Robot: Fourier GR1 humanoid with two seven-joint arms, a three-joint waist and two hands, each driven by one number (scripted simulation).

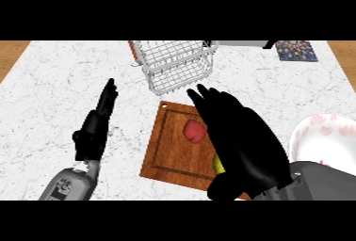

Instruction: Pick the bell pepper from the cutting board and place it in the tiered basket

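Bell pepper [195, 131] sits on the cutting board [170, 150]; the tiered basket [175, 66] looks bare. Right hand [240, 141] hovers over it, fingers straight and holding nothing. Left hand [97, 124] is open too.

The desk [62, 75] looks like white marble with thin grey veins, smooth. The cutting board [173, 146] is brown wood with visible grain – a groove runs along its edge. The tiered basket [177, 66] is thin metal wire, light grey. The bell pepper [195, 131] has smooth red skin. The plate [323, 139] looks glossy – white with pink marks.
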